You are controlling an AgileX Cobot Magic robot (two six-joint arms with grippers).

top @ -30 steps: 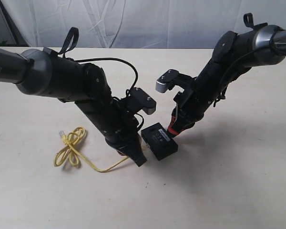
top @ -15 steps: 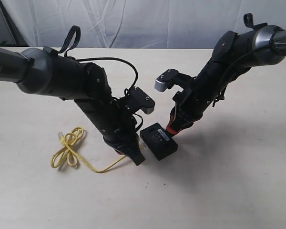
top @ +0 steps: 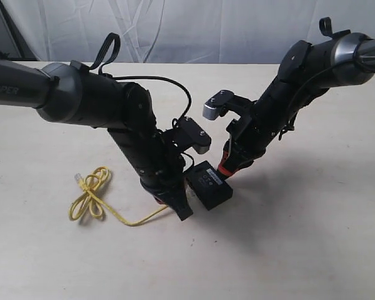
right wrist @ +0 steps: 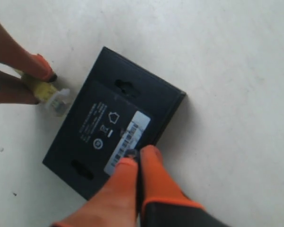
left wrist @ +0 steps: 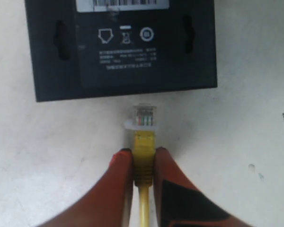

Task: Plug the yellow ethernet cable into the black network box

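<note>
The left gripper (left wrist: 143, 158) is pinched narrow on the yellow ethernet cable (left wrist: 144, 142), gripping right behind the clear plug (left wrist: 143, 115), and that plug sits just short of the black network box (left wrist: 123, 56). The right gripper (right wrist: 136, 158) has its fingers squeezed together, tips pressing on the box's pale label (right wrist: 128, 132). The box's ports are out of sight. The cable's loose loop (top: 90, 194) lies on the table (top: 300, 237), well apart from the box.

Left gripper (left wrist: 143, 153) pinches yellow ethernet cable (left wrist: 144, 142); plug seemingly just short of black network box (left wrist: 120, 47).
</note>
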